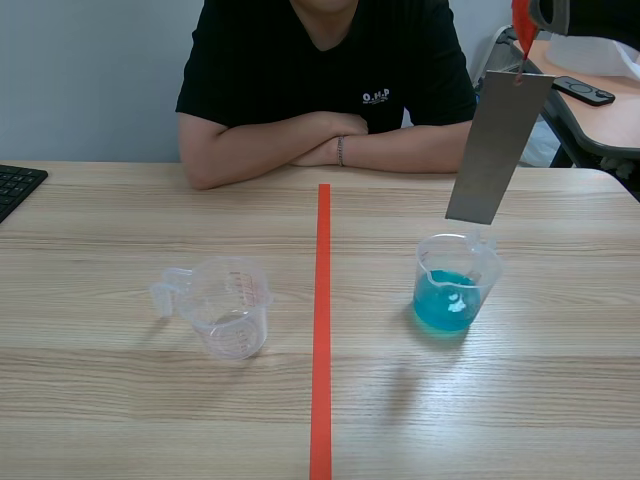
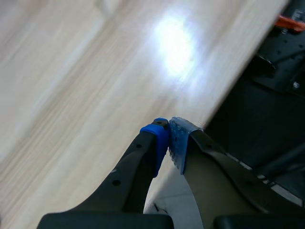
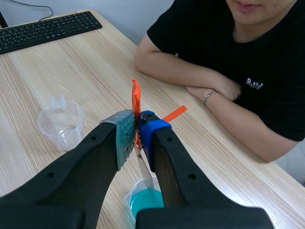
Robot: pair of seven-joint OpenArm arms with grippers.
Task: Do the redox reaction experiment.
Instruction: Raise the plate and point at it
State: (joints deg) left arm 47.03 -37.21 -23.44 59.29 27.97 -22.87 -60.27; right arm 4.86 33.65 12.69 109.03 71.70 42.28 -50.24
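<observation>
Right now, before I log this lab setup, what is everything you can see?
Table: one, light wood.
Tape line: one, orange-red, down the table's middle.
Cup of liquid: one, clear holding blue liquid, right of the tape line.
Metal strip: one, grey with orange-red tab, hanging tilted over the cup of liquid.
Measuring cup: one, clear, holding a little clear liquid, left of the tape line.
Keyboard: one, black, on the table, far left.
Person: one, black shirt, arms folded across the table.
Left claw: one, black, shut on nothing.
Right claw: one, black, shut on the metal strip.
</observation>
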